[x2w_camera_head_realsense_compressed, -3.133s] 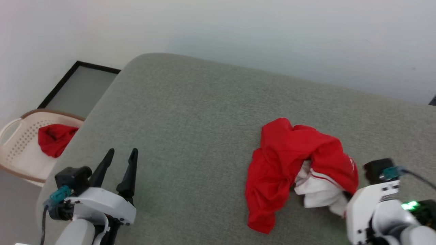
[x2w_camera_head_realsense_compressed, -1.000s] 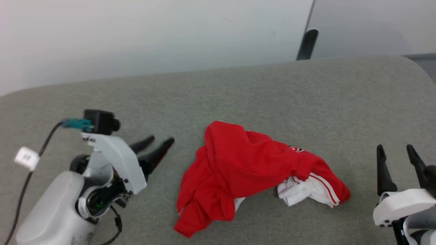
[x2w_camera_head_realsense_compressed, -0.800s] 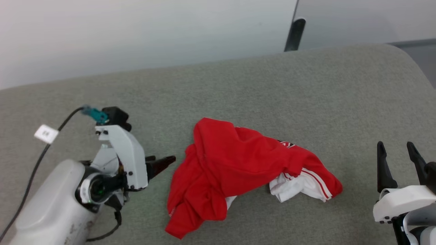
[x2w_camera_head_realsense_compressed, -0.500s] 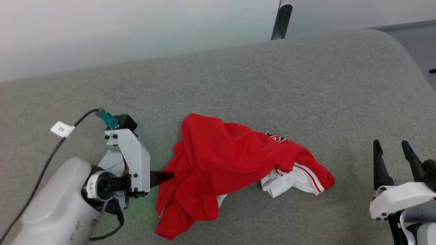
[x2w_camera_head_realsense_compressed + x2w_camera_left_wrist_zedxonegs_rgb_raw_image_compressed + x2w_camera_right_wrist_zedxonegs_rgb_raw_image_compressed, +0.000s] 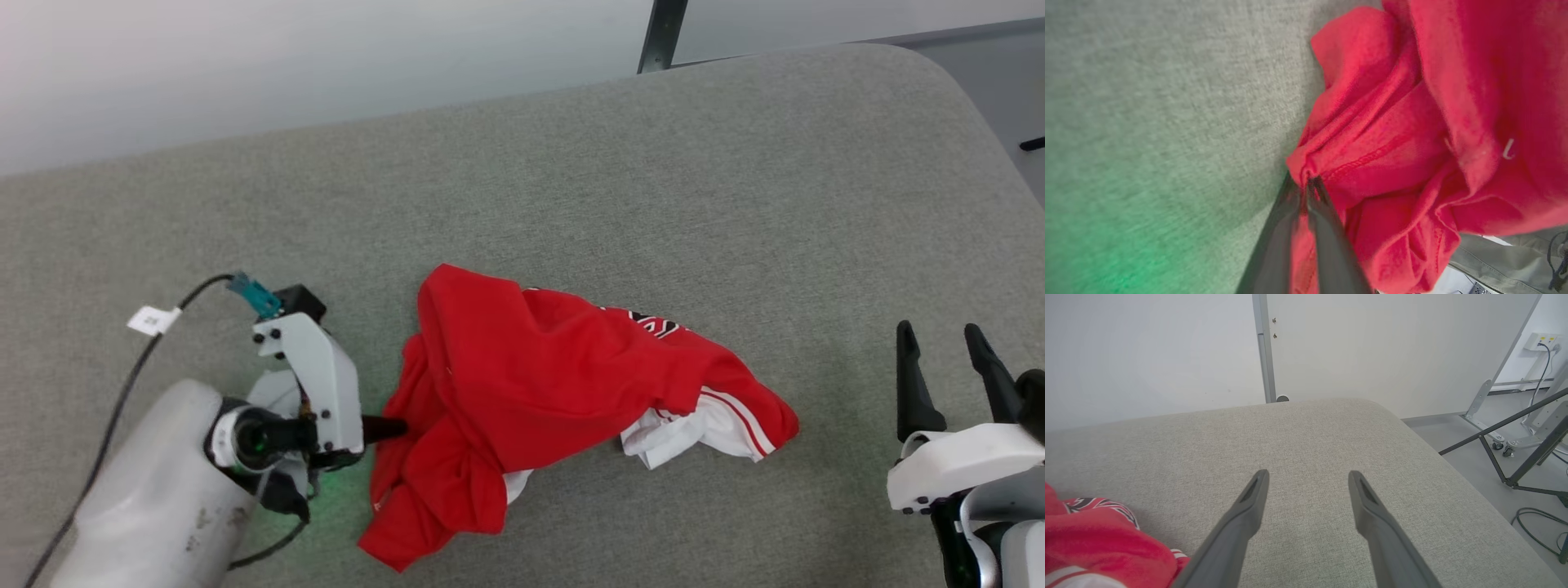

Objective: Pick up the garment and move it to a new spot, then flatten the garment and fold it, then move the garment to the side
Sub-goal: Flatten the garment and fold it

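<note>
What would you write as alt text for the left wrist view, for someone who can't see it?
The left gripper has its two dark fingers closed on a bunched fold at the edge of the garment, a crumpled bright red jersey. It lies on a grey fabric surface with a green glow at the lower left.

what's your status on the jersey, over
Left hand shut on a fold of the jersey. Right hand open, apart from it. Cloth crumpled on the grey pad. No obstruction seen near it.
</note>
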{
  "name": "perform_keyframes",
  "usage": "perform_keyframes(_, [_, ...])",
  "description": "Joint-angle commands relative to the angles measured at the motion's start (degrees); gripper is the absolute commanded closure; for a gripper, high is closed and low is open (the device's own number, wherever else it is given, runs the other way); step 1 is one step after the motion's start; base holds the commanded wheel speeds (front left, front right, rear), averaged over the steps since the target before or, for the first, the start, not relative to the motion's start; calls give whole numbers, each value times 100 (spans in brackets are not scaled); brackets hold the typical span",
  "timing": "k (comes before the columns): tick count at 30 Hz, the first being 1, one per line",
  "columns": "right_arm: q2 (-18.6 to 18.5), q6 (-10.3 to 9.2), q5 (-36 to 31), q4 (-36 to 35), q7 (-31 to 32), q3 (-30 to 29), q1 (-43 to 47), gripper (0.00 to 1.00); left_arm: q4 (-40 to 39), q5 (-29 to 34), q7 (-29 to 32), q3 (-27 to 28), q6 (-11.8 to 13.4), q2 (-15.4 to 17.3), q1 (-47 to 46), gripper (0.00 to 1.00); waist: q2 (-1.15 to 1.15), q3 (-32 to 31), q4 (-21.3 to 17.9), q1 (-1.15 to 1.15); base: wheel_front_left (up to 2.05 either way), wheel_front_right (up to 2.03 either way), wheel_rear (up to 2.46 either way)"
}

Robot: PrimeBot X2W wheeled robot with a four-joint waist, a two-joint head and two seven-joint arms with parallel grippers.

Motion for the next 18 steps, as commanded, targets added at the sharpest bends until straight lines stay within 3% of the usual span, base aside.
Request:
perform_keyframes(1, [14, -6, -16, -2, -33, -31, -29, 0, 97, 17, 4, -91, -20, -90, 137, 100, 0, -16, 41, 0, 0, 0, 0])
perform_keyframes(11, [14, -6, -112, -35, 23, -109, -31, 0, -373, -107, -261, 189, -354, -61, -306, 100, 0, -139, 294, 0, 0, 0, 0])
perform_keyframes(18, [14, -6, -151, -55, 63, -106, 28, 0, -1553, -376, -4, 101, -209, -362, -263, 100, 0, -246, 343, 0, 0, 0, 0])
